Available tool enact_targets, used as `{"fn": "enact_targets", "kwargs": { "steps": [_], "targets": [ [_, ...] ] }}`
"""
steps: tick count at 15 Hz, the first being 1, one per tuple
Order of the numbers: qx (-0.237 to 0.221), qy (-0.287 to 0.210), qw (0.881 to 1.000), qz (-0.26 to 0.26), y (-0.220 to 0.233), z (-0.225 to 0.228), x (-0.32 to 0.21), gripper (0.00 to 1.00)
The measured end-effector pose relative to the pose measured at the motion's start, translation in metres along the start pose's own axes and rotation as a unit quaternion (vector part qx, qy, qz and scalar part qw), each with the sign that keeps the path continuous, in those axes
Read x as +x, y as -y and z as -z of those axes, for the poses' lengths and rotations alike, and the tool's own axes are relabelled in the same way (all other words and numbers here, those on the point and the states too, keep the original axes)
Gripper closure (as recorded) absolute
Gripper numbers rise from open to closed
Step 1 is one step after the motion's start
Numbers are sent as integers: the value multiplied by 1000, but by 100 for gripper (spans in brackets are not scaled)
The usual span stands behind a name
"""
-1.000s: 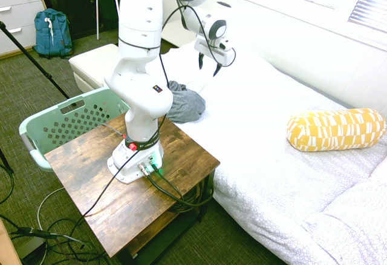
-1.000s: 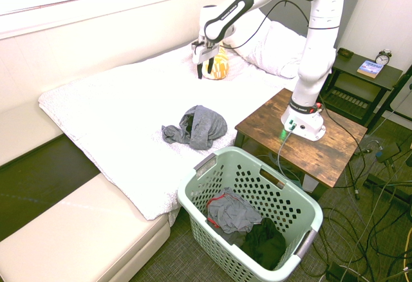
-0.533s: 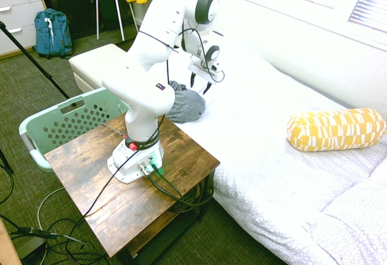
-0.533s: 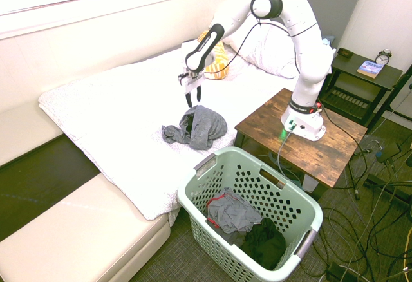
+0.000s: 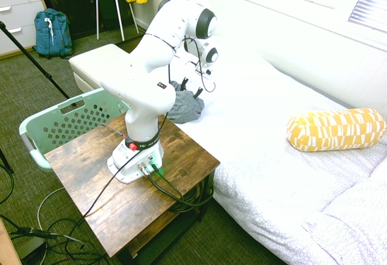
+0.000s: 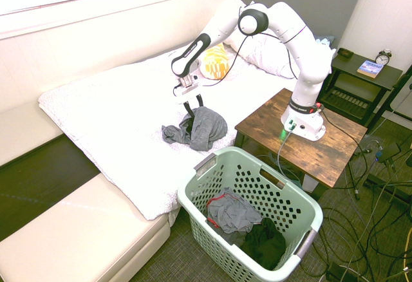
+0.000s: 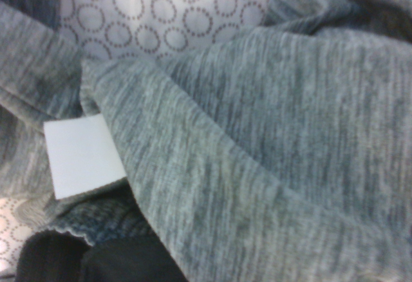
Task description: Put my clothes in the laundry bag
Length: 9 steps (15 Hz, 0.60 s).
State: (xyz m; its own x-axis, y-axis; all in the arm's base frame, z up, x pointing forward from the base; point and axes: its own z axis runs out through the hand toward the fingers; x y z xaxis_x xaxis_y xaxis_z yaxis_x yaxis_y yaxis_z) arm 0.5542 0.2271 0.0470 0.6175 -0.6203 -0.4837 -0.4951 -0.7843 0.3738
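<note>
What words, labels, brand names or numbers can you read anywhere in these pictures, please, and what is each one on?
None can be read.
White tag on the dark grey garment: blank as it shows in the wrist view.
Small mark on the arm: too small to read.
Book on the nightstand: cover too small to read.
Alarm clock beside it: face too small to read.

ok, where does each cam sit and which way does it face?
First exterior view: high, beyond the side table, facing the bed; whole arm shows, open gripper at the grey garment.
Second exterior view: opposite side, above the laundry basket; whole arm shows.
Wrist view: close on the garment's fabric and white tag; no arm.
Both exteriors share garment, basket, bolster.
</note>
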Motion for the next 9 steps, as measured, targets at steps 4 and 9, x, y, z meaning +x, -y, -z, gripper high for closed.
{"fn": "enact_targets", "kwargs": {
  "steps": [4,9],
  "targets": [
    [-29,18,999,-6,2,-63,20,0],
    [1,-17,1000,19,6,-50,18,100]
  ]
}}
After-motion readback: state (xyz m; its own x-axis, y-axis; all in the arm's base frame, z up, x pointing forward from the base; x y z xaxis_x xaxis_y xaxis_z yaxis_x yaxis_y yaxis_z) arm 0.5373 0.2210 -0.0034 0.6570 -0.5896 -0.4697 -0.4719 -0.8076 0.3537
